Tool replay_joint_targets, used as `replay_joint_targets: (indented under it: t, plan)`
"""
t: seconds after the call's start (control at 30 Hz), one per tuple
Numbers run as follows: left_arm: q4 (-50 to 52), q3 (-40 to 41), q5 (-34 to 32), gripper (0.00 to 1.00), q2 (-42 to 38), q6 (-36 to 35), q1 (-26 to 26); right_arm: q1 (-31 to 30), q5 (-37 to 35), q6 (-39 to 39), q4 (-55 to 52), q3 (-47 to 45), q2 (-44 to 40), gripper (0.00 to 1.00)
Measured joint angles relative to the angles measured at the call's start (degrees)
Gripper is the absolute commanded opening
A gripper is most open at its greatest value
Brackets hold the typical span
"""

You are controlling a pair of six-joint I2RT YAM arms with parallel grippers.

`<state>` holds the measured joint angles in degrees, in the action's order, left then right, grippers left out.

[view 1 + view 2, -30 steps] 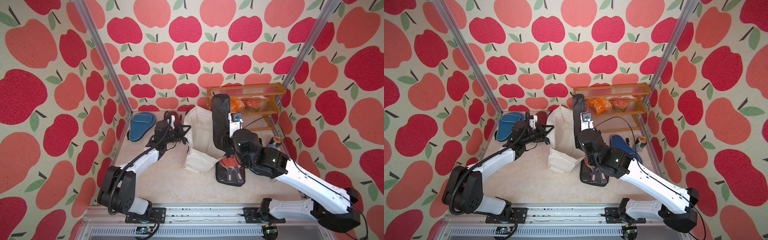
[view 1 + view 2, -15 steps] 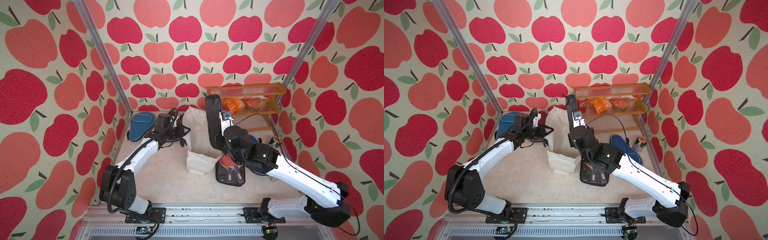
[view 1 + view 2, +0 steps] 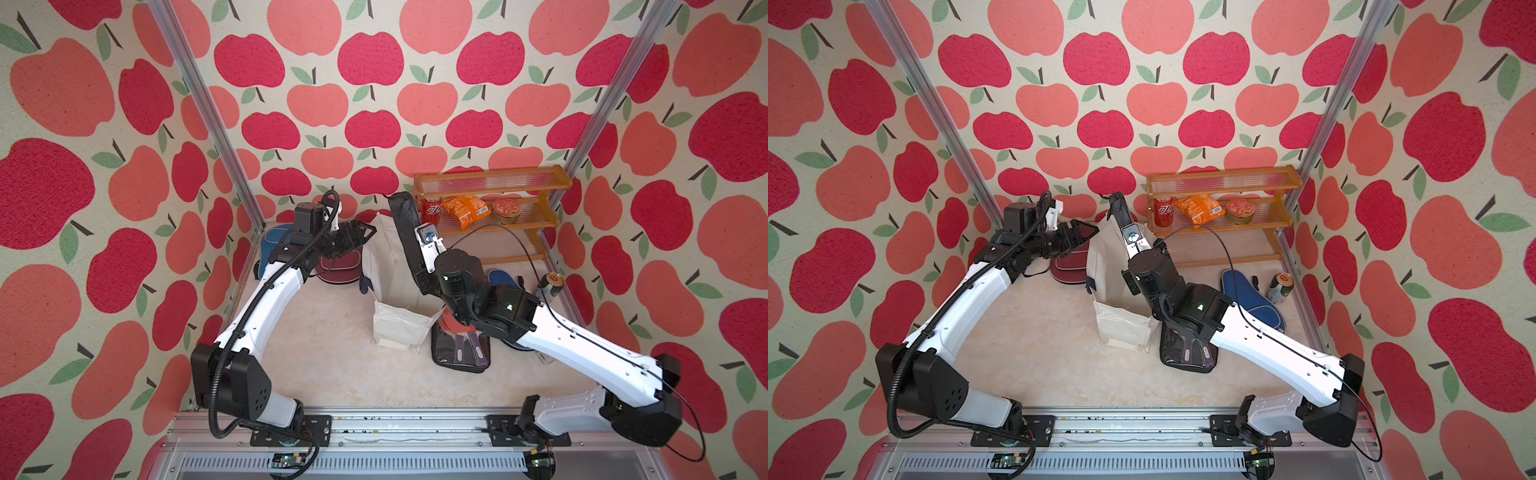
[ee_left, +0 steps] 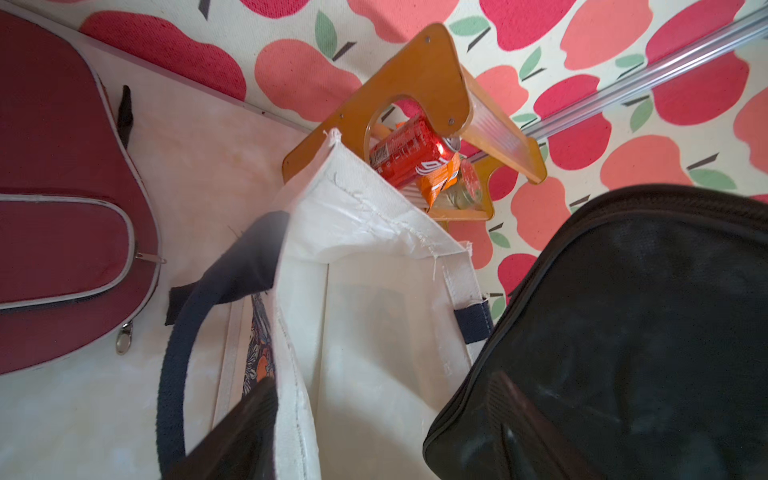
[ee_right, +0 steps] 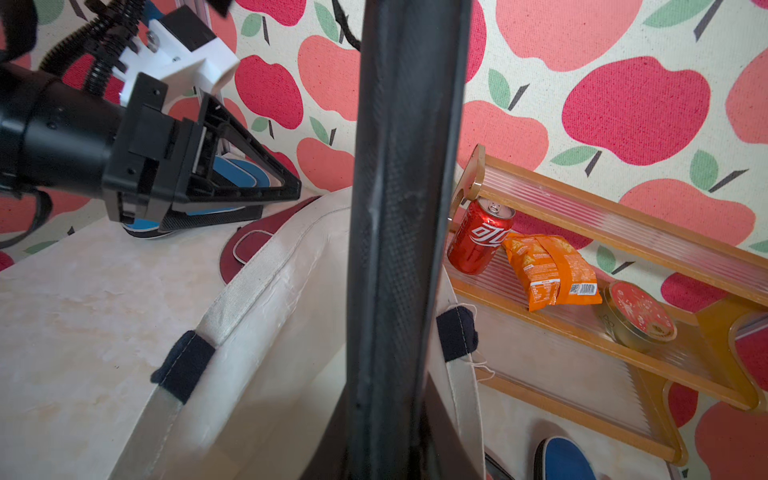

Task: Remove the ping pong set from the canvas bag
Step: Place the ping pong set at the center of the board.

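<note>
The right tool [image 3: 420, 266], clamped on a black-edged pouch [image 3: 405, 220], holds it upright over the open canvas bag [image 3: 390, 266]. The left tool [image 3: 365, 232], jaws apart, sits at the bag's rim. A maroon case [image 3: 338, 270] lies on the counter [image 3: 324, 357] beside the bag.

At the 12 o'clock rim of the canvas bag [image 3: 1115, 270] a black-edged pouch [image 3: 1119, 210] sticks up. The left fingers [image 3: 1084, 225], spread, hover at its 10 o'clock
</note>
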<state>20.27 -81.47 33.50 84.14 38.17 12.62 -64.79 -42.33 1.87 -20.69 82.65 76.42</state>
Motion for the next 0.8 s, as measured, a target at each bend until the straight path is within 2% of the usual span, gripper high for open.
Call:
replay_joint_targets:
  t: [0.27, 0.6, 0.8]
  plan:
    - [0.46, -1.66, 4.74, 0.83, -5.49, 8.63, -8.04, -2.27, -0.04, -16.44, 10.73, 0.0, 2.56, 0.0]
    - [-1.99, 0.92, 12.5, 0.86, -13.84, 20.61, -20.68, -10.27, -1.49, -45.64, 30.53, -1.62, 10.97, 0.0]
    - [-2.95, 3.39, 17.07, 0.88, -16.72, 24.65, -26.73, -10.95, -1.55, -62.25, 42.69, -2.62, 16.5, 0.0]
